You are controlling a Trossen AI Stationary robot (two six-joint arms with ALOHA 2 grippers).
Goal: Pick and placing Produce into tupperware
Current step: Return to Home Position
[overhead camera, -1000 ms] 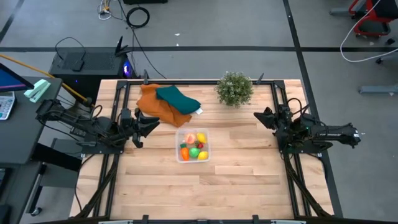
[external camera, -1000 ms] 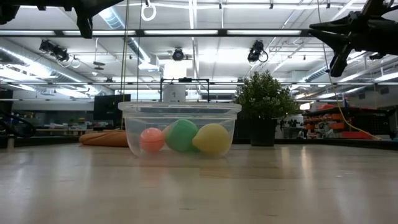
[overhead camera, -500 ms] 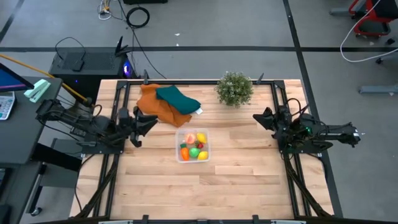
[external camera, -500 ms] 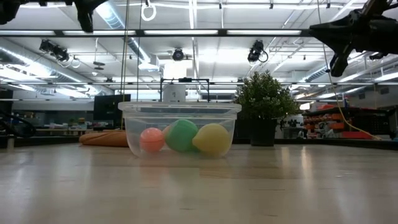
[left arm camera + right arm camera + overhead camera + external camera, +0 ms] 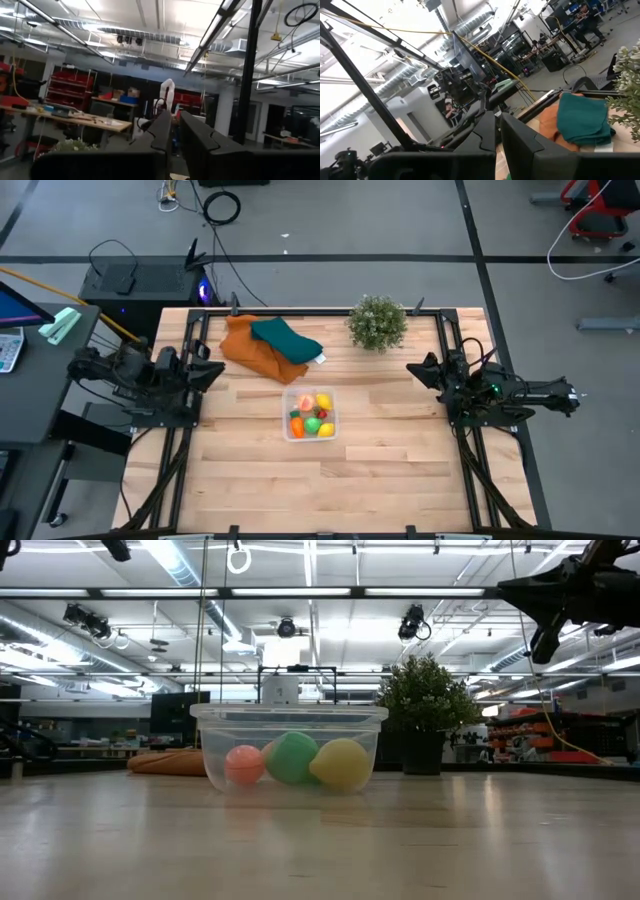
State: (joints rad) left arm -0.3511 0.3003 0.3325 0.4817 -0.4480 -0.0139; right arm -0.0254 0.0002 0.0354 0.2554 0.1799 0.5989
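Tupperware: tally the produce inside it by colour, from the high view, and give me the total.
yellow produce: 2
green produce: 1
red produce: 1
orange produce: 1
peach produce: 1
Total: 6, all inside the tupperware; the pieces show small, so the shades are approximate.

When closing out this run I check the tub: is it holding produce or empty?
Holding produce: the high view shows yellow, green, red and orange pieces inside the tupperware; the low view shows three through its wall.
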